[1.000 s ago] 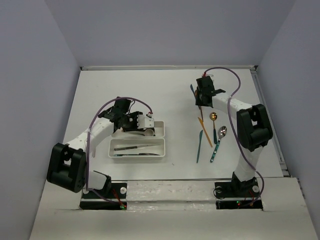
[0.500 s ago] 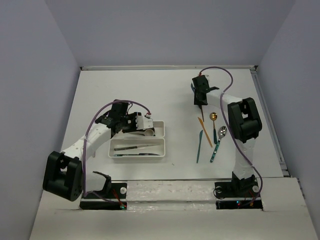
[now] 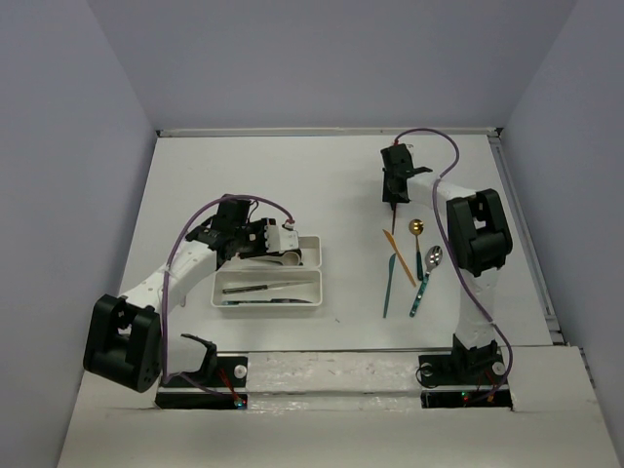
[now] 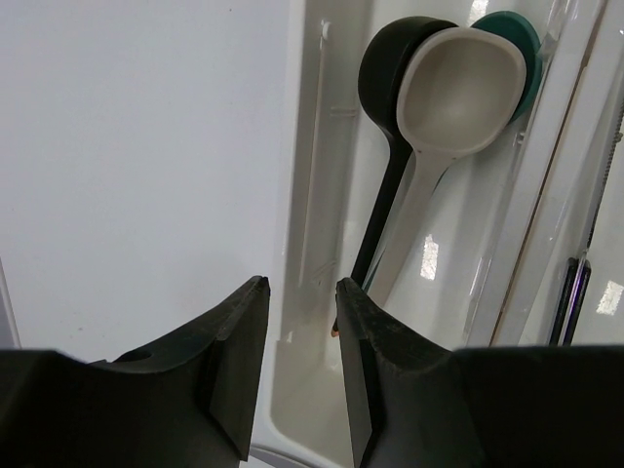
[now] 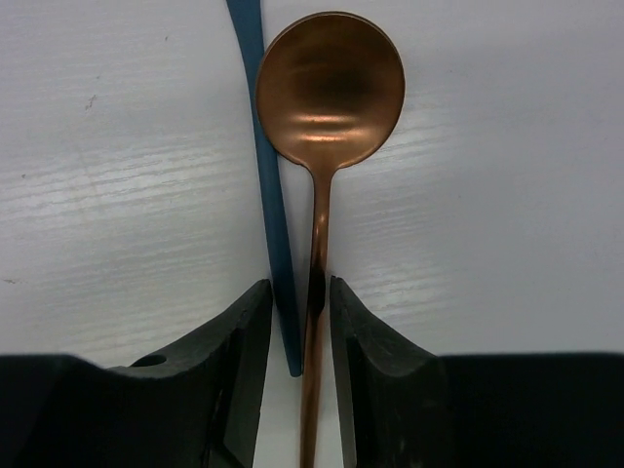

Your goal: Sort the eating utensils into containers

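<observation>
In the right wrist view a copper spoon (image 5: 330,88) lies bowl away from me, its thin handle running back between my fingers. The end of a dark blue knife (image 5: 270,195) sits beside it in the same gap. My right gripper (image 5: 298,285) is part open around both handles; from above it (image 3: 395,180) hangs at the far right of the table. My left gripper (image 4: 299,285) is open and holds nothing, straddling the far wall of the upper container (image 4: 310,195). Black (image 4: 390,58), cream (image 4: 458,93) and teal (image 4: 512,29) spoons lie inside. From above, that gripper (image 3: 255,244) is over this tray (image 3: 310,249).
The lower tray (image 3: 218,289) holds dark and silver knives. On the table right of the trays lie an orange knife (image 3: 400,259), a teal knife (image 3: 388,285), a gold spoon (image 3: 416,227) and a silver spoon (image 3: 434,256). Grey walls enclose the table.
My right gripper narrowed around the copper spoon and blue knife handles and shifted slightly, its elbow swinging in. The left arm's elbow dropped outward; its gripper stayed over the tray.
</observation>
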You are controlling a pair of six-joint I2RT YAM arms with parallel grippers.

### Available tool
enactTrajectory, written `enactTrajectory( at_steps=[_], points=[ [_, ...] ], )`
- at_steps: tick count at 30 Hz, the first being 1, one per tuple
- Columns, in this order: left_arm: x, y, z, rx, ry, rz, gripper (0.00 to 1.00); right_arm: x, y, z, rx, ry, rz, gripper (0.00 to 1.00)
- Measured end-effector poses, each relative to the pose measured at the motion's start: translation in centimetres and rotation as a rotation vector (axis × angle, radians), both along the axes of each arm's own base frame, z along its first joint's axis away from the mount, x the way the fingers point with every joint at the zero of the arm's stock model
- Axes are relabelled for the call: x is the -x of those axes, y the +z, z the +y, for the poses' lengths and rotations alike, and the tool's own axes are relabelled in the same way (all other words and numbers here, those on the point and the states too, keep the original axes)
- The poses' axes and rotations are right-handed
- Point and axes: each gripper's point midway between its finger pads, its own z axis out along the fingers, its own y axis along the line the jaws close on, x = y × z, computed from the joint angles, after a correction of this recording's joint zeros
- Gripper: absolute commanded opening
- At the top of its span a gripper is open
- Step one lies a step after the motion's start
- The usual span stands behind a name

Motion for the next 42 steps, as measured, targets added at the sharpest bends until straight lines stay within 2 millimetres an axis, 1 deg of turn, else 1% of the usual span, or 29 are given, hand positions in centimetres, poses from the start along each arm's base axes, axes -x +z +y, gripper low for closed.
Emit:
enactTrajectory(
  at_steps=[6,9,10,11,20,26,30,35,38,40,41,42],
  points=[
    [-0.1,0.0,0.0,0.002,0.000,-0.004,0.47,0.0,0.2,0.0,0.003,0.009,0.000,0.39],
    [0.1,-0.3,0.0,-0.001,0.000,0.001,0.47,0.0,0.4,0.0,0.003,0.010,-0.005,0.34],
    [0.1,-0.4,0.1,-0.002,0.000,0.003,0.47,-0.1,0.4,-0.1,0.003,0.008,-0.006,0.28],
    [0.2,-0.4,0.1,-0.002,0.000,0.004,0.47,-0.1,0.5,-0.1,0.003,0.008,-0.007,0.28],
    [0.1,-0.4,0.3,-0.010,0.008,0.000,0.47,-0.2,0.7,-0.7,0.003,-0.010,-0.011,0.29],
    [0.1,-0.4,0.3,-0.012,0.009,0.001,0.47,-0.4,0.6,-1.8,-0.016,-0.041,-0.010,0.29],
    [0.2,-0.6,0.3,-0.013,0.009,0.004,0.47,-0.5,0.6,-2.2,-0.030,-0.043,-0.006,0.29],
    [0.5,-1.1,0.5,-0.021,0.011,0.015,0.47,-0.7,0.3,-1.9,-0.051,-0.032,0.002,0.30],
    [0.5,-1.1,0.5,-0.021,0.011,0.014,0.47,-0.8,0.2,-1.9,-0.049,-0.031,0.015,0.29],
    [0.5,-1.0,0.5,-0.021,0.012,0.013,0.47,-1.1,-0.2,-1.8,-0.048,-0.033,0.023,0.27],
    [0.5,-1.0,0.5,-0.020,0.012,0.012,0.47,-1.4,-0.2,-1.7,-0.048,-0.032,0.021,0.22],
    [0.5,-0.9,0.5,-0.019,0.012,0.009,0.47,-1.8,-0.2,-1.6,-0.049,-0.032,0.018,0.13]
  ],
)
